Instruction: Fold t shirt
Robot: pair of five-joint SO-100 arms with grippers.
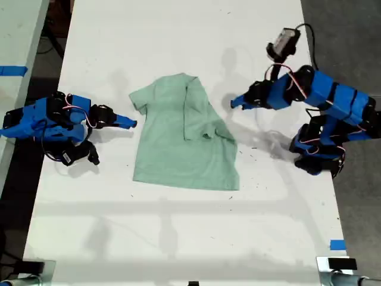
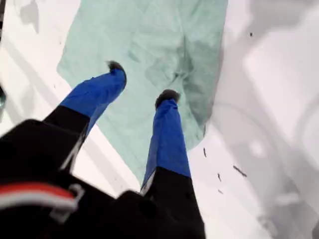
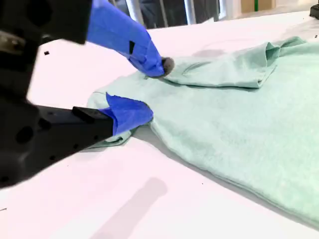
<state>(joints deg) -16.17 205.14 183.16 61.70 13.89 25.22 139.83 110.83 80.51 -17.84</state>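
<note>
Exterior view: t shirt point(image 1: 181, 143) between arms.

My first gripper point(image 2: 142, 82) and my second gripper point(image 3: 149, 87) hover, fingers spread.

Long white matte table point(image 1: 178, 238) under bright overhead light, dark grey floor point(image 1: 351, 36) alongside, blue tape strip point(image 1: 337, 245) near the table's edge

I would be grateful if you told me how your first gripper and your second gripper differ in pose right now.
My first gripper looks down on the folded side of the t shirt; my second gripper lies low along the table by the flat sleeve. My first gripper's jaws are clear of cloth; my second gripper's lower finger hovers near the sleeve's edge. Both are blue and open.
</note>
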